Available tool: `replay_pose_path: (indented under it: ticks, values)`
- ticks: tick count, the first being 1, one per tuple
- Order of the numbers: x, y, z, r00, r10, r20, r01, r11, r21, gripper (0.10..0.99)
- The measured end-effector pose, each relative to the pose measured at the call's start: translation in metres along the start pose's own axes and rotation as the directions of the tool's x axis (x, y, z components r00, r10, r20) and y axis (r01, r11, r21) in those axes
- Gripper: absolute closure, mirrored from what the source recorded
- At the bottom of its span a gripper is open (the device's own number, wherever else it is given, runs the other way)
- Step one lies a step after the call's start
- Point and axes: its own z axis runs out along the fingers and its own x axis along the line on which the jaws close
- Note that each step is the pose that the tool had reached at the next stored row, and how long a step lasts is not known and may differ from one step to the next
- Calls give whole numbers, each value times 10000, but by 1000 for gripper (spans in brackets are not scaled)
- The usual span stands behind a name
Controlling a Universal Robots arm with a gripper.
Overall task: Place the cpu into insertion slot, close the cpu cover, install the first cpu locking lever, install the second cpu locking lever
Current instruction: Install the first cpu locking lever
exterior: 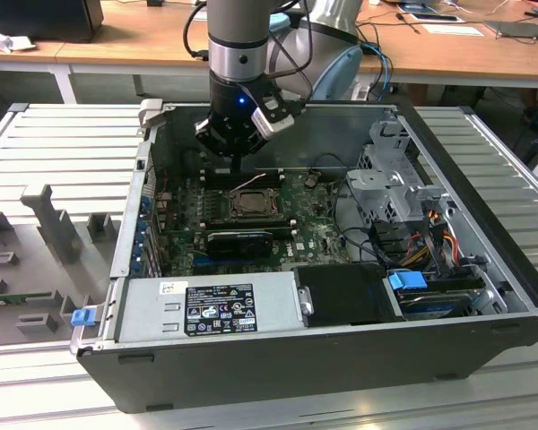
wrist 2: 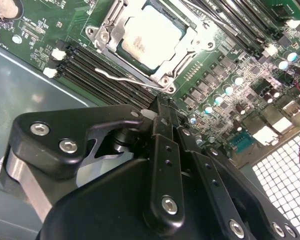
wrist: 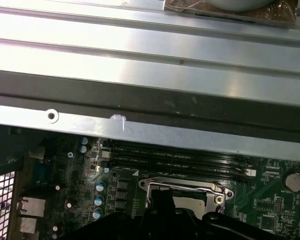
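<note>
**CPU seated in socket; gripper closed above board**

Nearest the exterior camera is the front wall of the open computer case (exterior: 278,363), with the grey power supply (exterior: 206,309) just behind it. The green motherboard (exterior: 314,228) lies on the case floor beyond. A drive cage (exterior: 390,184) stands at the exterior view's right, with a blue latch (exterior: 408,280) near it.

The arm (exterior: 239,54) descends from above into the case. The gripper (exterior: 240,161) hangs just above the far edge of the insertion slot (exterior: 251,204). In the second wrist view the gripper (wrist 2: 162,107) has its two black fingers (wrist 2: 165,135) pressed together with nothing between them. The tips sit beside the socket's metal rim, near the long black memory slots (wrist 2: 97,75).

The cpu (wrist 2: 151,37) lies flat inside the insertion slot (wrist 2: 102,35), its pale metal top exposed. The cpu cover (wrist 2: 185,42) lies down around the chip as a silvery frame, the chip showing through its central opening. A thin wire lever (wrist 2: 127,78) stands raised on the socket side nearest the gripper, slanting out over the memory slots; it is not latched.

In the first wrist view the socket frame (wrist: 182,187) appears beyond the gripper body, with the memory slots (wrist: 175,160) and the case wall (wrist: 150,105) past it.
</note>
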Motion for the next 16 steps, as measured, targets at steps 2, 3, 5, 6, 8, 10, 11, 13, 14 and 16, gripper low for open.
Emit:
replay_pose_path:
  ticks: [2,3,5,6,8,10,11,13,14,16]
  values:
    - [-35,-4,0,10000,-1,0,1,10000,-5,980]
    - [-47,-6,0,10000,-1,0,1,10000,-6,980]
    - [-72,-9,0,10000,1,6,-1,10000,-41,980]
    - [-79,-10,0,10000,5,16,-5,9999,-140,980]
    - [-84,-11,2,10000,21,64,-17,9984,-560,980]
    - [-90,-12,11,10000,56,81,-50,9977,-682,980]
    - [-90,-13,21,9999,79,80,-73,9977,-681,980]
    - [-90,-15,59,9999,95,80,-90,9976,-681,980]
    - [-90,-15,76,9999,101,80,-95,9976,-680,980]
    - [-91,-17,106,9999,106,81,-101,9976,-681,980]
